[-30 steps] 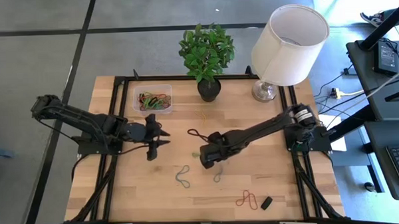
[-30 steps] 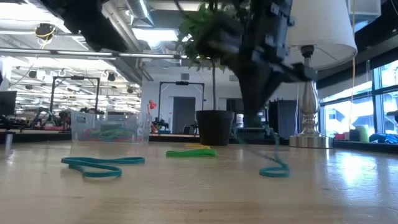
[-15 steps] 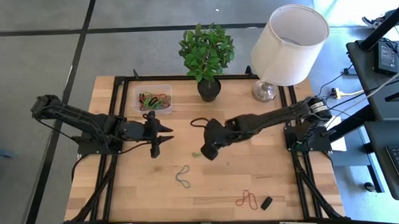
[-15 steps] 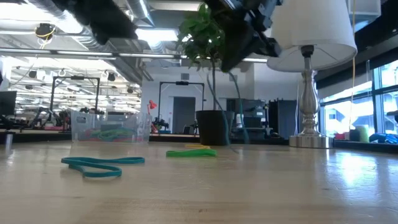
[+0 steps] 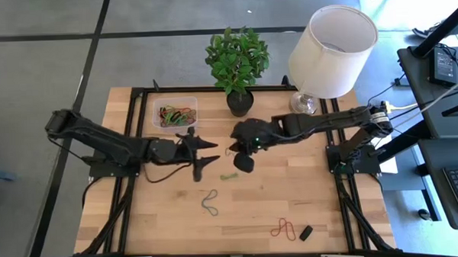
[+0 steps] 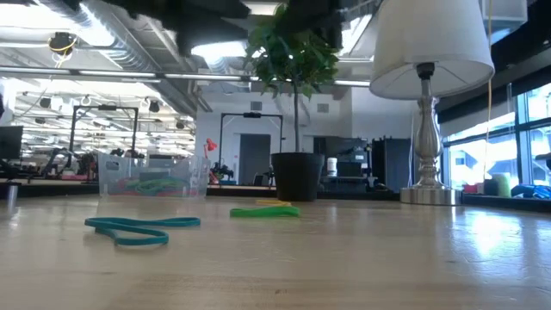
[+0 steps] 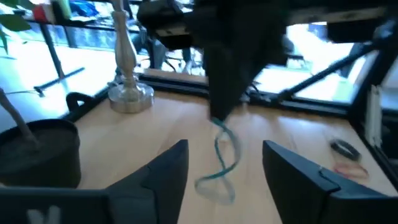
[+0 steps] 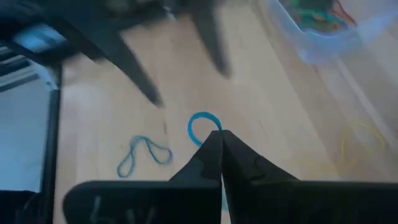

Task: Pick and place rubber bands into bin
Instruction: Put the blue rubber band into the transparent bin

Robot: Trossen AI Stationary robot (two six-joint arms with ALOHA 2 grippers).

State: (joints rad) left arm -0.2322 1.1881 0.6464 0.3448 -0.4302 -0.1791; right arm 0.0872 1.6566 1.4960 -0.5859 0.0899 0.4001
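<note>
1. Since a second ago both arms have closed on the table's middle: your left gripper point(image 5: 202, 155) has pushed toward the right edge and spread its fingers wide, while your right gripper point(image 5: 244, 160) has lifted off the wood and swung toward the far edge, carrying a teal rubber band point(image 7: 221, 158).
2. That band hangs long axis down from the right gripper's pinched-shut tips, just ahead of the left gripper's open fingers, so the left arm is placed to receive it.
3. You see the bin point(image 5: 174, 113) near the far left corner, already holding several bands.
4. Loose bands remain: a teal one point(image 5: 209, 202) mid-table and a red one point(image 5: 281, 230) by the near edge.
</note>
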